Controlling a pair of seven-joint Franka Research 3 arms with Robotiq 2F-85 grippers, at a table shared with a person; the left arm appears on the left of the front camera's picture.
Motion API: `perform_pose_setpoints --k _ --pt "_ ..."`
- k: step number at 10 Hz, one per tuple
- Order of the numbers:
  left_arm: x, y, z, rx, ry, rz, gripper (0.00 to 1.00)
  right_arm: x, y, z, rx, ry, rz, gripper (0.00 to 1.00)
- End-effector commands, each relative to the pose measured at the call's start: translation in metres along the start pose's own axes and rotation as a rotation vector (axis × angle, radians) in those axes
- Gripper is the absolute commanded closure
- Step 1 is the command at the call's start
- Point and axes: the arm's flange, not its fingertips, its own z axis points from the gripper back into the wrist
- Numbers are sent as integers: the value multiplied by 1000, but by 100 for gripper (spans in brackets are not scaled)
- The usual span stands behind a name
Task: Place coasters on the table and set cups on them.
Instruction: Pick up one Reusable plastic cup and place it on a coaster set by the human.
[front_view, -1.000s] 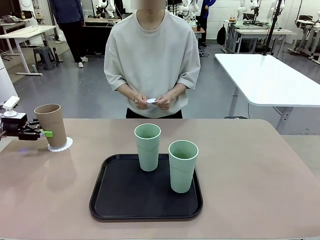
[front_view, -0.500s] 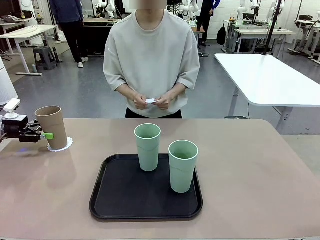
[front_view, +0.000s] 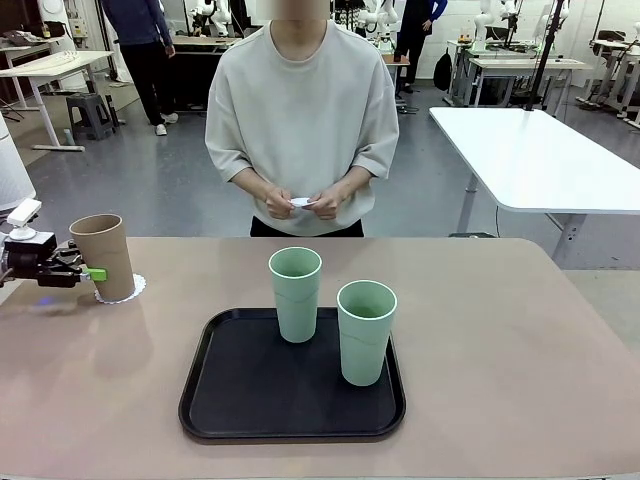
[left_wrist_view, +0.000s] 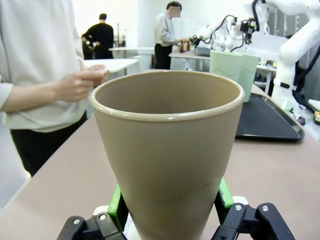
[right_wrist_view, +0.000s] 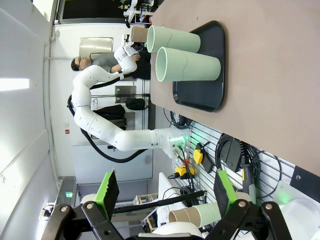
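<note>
Hanging back off the near edge, my right end effector (right_wrist_view: 165, 195) is spread wide with nothing between its pads; I judge it is kept clear so it blocks nothing until a cup is due.

On the surface (front_view: 500, 330) the black tray (front_view: 250, 400) lies closest to me and carries the near mint cup (front_view: 366, 333) and the far mint cup (front_view: 295, 295). Both are upright, side by side and slightly apart. They wait there, I judge, because no coaster is laid out for them yet.

Farther off to my left, my left end effector (left_wrist_view: 170, 200) is closed on the tan cup (front_view: 103, 255), its green pads pressed against the wall low down, near the base. A low grip keeps the tall cup from tipping and lets its base settle flat. The cup stands upright on a coaster (front_view: 134, 289) near the surface's left edge, so this one pair looks done apart from letting go.

The tan cup is tall, tapered, matte and handleless, with a rounded rim, an empty inside and a faint line around the lower wall. The coaster is white, and its lacy scalloped edge peeks out past the base.

At the far side the person holds a small white piece (front_view: 302, 201) in both hands (front_view: 328, 205), probably the next coaster.
</note>
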Motion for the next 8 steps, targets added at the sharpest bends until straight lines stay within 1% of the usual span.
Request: perform_pose_setpoints --k 1,8 --pt "-3 -1 2 -15 -6 -25 16 0 0 0 9 2 3 0" --pt "-4 1 1 -18 -16 -51 16 0 0 0 9 2 3 0"
